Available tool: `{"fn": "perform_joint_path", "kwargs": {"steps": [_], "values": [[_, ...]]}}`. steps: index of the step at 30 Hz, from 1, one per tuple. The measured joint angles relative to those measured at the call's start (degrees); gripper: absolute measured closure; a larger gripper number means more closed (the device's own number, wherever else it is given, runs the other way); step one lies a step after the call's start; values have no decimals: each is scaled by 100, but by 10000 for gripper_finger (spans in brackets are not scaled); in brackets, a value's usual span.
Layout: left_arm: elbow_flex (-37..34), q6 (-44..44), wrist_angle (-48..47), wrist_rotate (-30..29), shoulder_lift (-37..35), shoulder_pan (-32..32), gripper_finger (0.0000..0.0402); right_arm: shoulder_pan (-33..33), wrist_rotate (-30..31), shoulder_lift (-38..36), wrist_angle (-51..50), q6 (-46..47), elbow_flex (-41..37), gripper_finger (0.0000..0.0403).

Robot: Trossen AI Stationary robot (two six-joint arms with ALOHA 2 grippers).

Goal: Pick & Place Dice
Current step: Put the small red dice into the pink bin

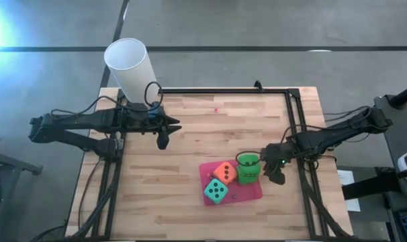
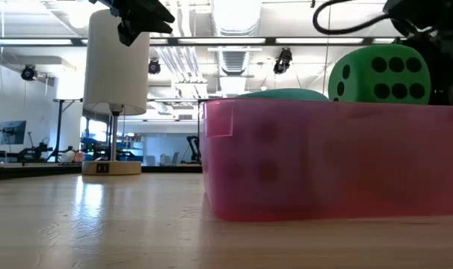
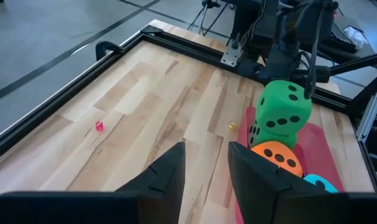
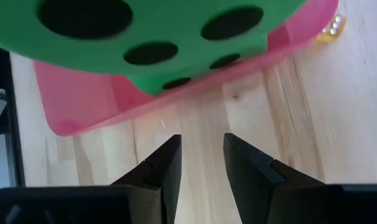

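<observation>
Several dice sit in a pink tray [image 1: 247,193] at the table's near right. An orange die [image 1: 223,173] and a teal die [image 1: 215,193] lie side by side. A green die [image 3: 285,104] sits tilted on top of a second green die [image 3: 263,134]. My right gripper [image 1: 276,176] hangs just to the right of the green stack, open and slanting down, with only bare wood between its fingers [image 4: 170,163]. My left gripper [image 1: 163,142] hovers open over the table's far left part, with nothing between its fingers.
A tall white cylinder [image 1: 129,64] stands on a base at the table's far left corner. A tiny pink die [image 3: 99,126] and a tiny yellow die [image 3: 231,126] lie loose on the wood. A black frame rail [image 1: 223,90] runs along the far and right edges.
</observation>
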Motion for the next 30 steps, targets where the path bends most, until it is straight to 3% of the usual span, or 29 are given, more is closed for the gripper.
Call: {"fn": "perform_joint_path", "kwargs": {"steps": [16,30], "values": [[0,-1,-2,2,0,0,271,0,-2,-81,-232,-45,474,293],[-2,-2,-146,7,0,0,268,0,7,-309,-1522,-60,1356,296]]}}
